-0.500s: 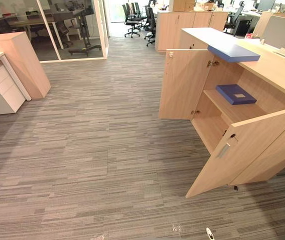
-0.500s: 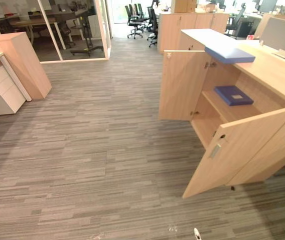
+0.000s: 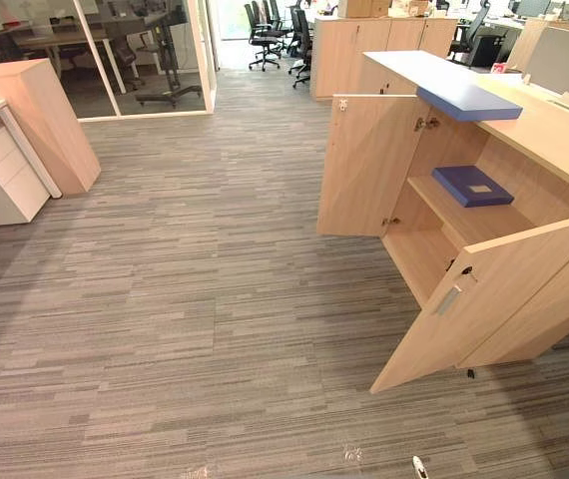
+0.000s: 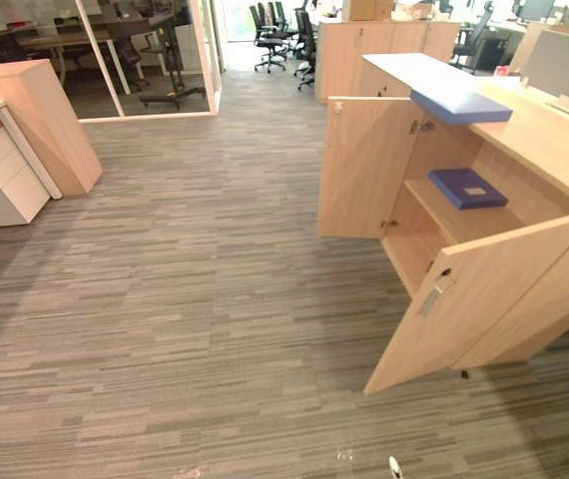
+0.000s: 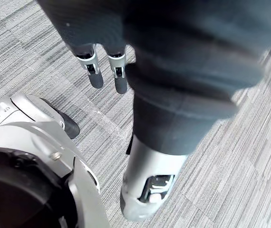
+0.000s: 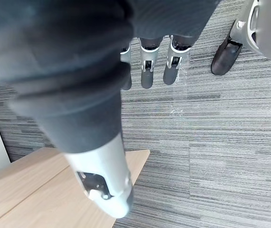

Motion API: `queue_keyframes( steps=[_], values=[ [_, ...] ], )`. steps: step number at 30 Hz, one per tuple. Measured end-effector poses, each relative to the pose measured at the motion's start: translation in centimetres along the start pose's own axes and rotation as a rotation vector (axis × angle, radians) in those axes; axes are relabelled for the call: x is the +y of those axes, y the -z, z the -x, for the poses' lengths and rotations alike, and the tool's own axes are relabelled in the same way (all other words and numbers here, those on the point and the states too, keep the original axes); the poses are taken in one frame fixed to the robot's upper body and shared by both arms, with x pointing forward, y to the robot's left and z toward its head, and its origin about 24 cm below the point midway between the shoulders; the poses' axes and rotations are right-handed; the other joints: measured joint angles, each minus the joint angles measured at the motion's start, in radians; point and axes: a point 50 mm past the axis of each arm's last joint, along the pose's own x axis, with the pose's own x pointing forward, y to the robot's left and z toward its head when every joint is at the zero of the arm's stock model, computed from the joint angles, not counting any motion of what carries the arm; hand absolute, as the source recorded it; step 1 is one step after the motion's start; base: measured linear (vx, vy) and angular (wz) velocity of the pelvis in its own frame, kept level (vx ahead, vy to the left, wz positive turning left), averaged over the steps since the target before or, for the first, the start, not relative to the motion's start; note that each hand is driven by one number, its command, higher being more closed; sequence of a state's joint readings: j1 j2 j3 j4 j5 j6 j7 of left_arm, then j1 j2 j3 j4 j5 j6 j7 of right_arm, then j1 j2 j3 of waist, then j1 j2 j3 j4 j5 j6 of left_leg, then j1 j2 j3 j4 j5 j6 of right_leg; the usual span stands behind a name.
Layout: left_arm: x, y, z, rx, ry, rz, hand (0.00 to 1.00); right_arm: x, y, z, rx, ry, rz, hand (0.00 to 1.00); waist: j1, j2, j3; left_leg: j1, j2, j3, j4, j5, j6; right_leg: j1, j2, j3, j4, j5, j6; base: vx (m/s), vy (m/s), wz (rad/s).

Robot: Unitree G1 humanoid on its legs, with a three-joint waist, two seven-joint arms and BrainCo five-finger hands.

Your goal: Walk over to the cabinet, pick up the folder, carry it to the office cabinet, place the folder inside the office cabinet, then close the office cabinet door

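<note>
The folder [image 3: 472, 186], dark blue with a pale label, lies flat on the upper shelf [image 3: 461, 225] inside the office cabinet [image 3: 556, 138], at about 2 o'clock in the head views. Both of the cabinet's doors stand open. The far door [image 3: 369, 165] swings out toward 12 o'clock, and the near door [image 3: 489, 299], with its small metal handle [image 3: 447, 299], angles out toward 4 o'clock over the grey striped carpet [image 3: 185, 299]. On the cabinet's top, a lighter blue flat slab [image 3: 469, 100] overhangs the edge just above the opening, apart from the folder below.

The left hand [image 5: 93, 71] hangs over the carpet with its fingers straight and apart, holding nothing. The right hand [image 6: 147, 71] also hangs with straight, relaxed fingers and nothing in them, and the corner of a light wood panel [image 6: 40, 190] shows beneath it.

At 9 o'clock stand a white drawer unit [image 3: 0, 180] and a light wood counter [image 3: 40, 120]. A glass partition [image 3: 135, 60] sits at 11 o'clock, with office chairs [image 3: 265, 35] and another wood cabinet [image 3: 364, 50] near 12 o'clock.
</note>
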State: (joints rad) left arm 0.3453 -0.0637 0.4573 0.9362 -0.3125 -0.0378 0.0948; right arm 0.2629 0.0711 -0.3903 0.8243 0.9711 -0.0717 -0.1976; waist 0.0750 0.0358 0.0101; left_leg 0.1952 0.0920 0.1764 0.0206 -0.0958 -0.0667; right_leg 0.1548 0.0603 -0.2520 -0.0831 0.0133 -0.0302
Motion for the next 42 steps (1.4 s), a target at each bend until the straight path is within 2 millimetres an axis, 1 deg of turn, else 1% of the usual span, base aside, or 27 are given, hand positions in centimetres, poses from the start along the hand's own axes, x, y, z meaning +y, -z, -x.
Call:
queue_keyframes(
  steps=[8, 13, 19, 24, 29, 32, 33, 34, 35, 36, 37, 39, 41, 42],
  values=[
    [-0.8, -1.0, -0.2, -0.042, -0.018, -0.052, 0.00, 0.2, 0.0, -0.1, -0.005, 0.006, 0.001, 0.00, -0.002, -0.001, 0.008, 0.000, -0.001, -0.011, -0.011, 0.011, -0.001, -0.001, 0.000, -0.011, 0.000, 0.000, 0.000, -0.01, -0.007, 0.03],
    [-1.2, -1.5, -0.2, -0.071, -0.060, -0.075, 0.00, 0.4, -0.1, -0.2, -0.023, 0.023, -0.006, 0.00, -0.002, -0.003, 0.017, 0.000, -0.001, -0.014, -0.015, 0.014, -0.001, -0.001, 0.000, -0.014, 0.000, 0.000, 0.000, 0.00, -0.004, 0.02],
    [-1.8, -2.0, -0.2, -0.088, -0.066, -0.073, 0.00, 0.5, 0.0, -0.2, -0.028, 0.044, -0.015, 0.00, -0.004, -0.004, 0.027, 0.000, -0.002, -0.015, -0.017, 0.014, -0.001, 0.000, -0.001, -0.015, 0.000, 0.000, 0.000, 0.00, 0.000, 0.00],
    [-2.2, -2.5, -0.2, -0.124, -0.052, -0.145, 0.00, 0.6, 0.0, -0.2, -0.026, 0.045, -0.017, 0.00, -0.005, -0.005, 0.033, -0.001, -0.006, -0.020, -0.020, 0.017, 0.002, -0.001, -0.004, -0.018, -0.001, 0.001, 0.001, 0.00, 0.001, 0.01],
    [-2.2, -2.5, -0.2, -0.125, -0.054, -0.143, 0.00, 0.9, 0.0, -0.3, -0.022, 0.042, 0.001, 0.00, -0.007, -0.007, 0.036, -0.005, -0.011, -0.024, -0.037, 0.028, 0.005, -0.013, -0.007, -0.021, -0.006, 0.001, 0.001, 0.00, 0.000, 0.00],
    [-2.2, -2.7, -0.2, -0.124, -0.060, -0.115, 0.00, 1.2, 0.1, -0.3, -0.024, 0.036, 0.013, 0.00, -0.006, -0.013, 0.045, -0.029, -0.012, -0.029, -0.027, 0.028, 0.006, -0.031, -0.010, -0.028, 0.002, 0.000, 0.001, 0.01, -0.006, 0.08],
    [-2.7, -3.2, -0.3, -0.136, -0.057, -0.094, 0.00, 1.6, 0.0, -0.4, -0.027, 0.028, -0.002, 0.00, -0.007, -0.014, 0.064, -0.060, -0.011, -0.037, 0.021, 0.013, 0.005, -0.039, -0.016, -0.038, 0.018, -0.004, 0.004, -0.01, 0.007, 0.15],
    [-3.2, -3.7, -0.4, -0.148, -0.054, -0.070, 0.00, 2.5, -0.1, -0.4, -0.034, 0.005, -0.007, 0.00, -0.007, -0.010, 0.095, -0.104, -0.011, -0.035, 0.110, -0.012, 0.005, -0.063, -0.029, -0.043, 0.063, -0.023, 0.003, -0.05, 0.020, 0.17],
    [-3.3, -3.9, -0.4, -0.157, -0.056, -0.063, 0.00, 3.0, -0.1, -0.4, -0.037, -0.005, -0.008, 0.00, -0.008, -0.012, 0.110, -0.133, -0.010, -0.033, 0.164, -0.025, 0.005, -0.076, -0.037, -0.045, 0.090, -0.038, 0.004, -0.14, 0.048, 0.19],
    [-3.4, -4.5, -0.3, -0.181, -0.057, -0.048, 0.00, 3.5, -0.2, -0.4, -0.041, -0.019, -0.010, 0.00, -0.009, -0.019, 0.138, -0.203, -0.004, -0.025, 0.309, -0.052, -0.002, -0.100, -0.054, -0.049, 0.134, -0.084, -0.007, -0.15, 0.047, 0.21],
    [-3.5, -4.8, -0.2, -0.193, -0.056, -0.037, 0.00, 3.7, -0.1, -0.4, -0.040, -0.026, -0.002, 0.00, -0.009, -0.023, 0.149, -0.242, 0.000, -0.021, 0.394, -0.058, -0.003, -0.102, -0.062, -0.056, 0.150, -0.095, -0.009, -0.16, 0.045, 0.26],
    [-3.8, -5.3, -0.1, -0.216, -0.048, -0.009, 0.00, 4.1, -0.1, -0.3, -0.045, -0.040, 0.021, 0.00, -0.011, -0.031, 0.170, -0.402, 0.047, -0.010, 0.740, -0.047, -0.016, -0.084, -0.070, -0.069, 0.193, -0.128, -0.019, -0.05, 0.032, 0.22],
    [-3.9, -5.7, 0.1, -0.223, -0.039, 0.061, 0.00, 4.4, 0.2, -0.2, -0.037, -0.048, 0.049, 0.00, -0.011, -0.039, 0.181, -0.457, 0.079, 0.009, 0.837, -0.077, -0.002, -0.071, -0.086, -0.070, 0.213, -0.146, -0.011, 0.08, 0.062, 0.05],
    [-4.2, -6.3, 0.4, -0.241, -0.022, 0.134, 0.00, 4.7, 0.7, -0.1, -0.026, -0.051, 0.065, 0.00, -0.012, -0.058, 0.180, -0.485, 0.095, 0.036, 0.802, -0.090, 0.008, -0.062, -0.117, -0.069, 0.216, -0.154, 0.003, 0.13, 0.106, 0.02]
  ],
)
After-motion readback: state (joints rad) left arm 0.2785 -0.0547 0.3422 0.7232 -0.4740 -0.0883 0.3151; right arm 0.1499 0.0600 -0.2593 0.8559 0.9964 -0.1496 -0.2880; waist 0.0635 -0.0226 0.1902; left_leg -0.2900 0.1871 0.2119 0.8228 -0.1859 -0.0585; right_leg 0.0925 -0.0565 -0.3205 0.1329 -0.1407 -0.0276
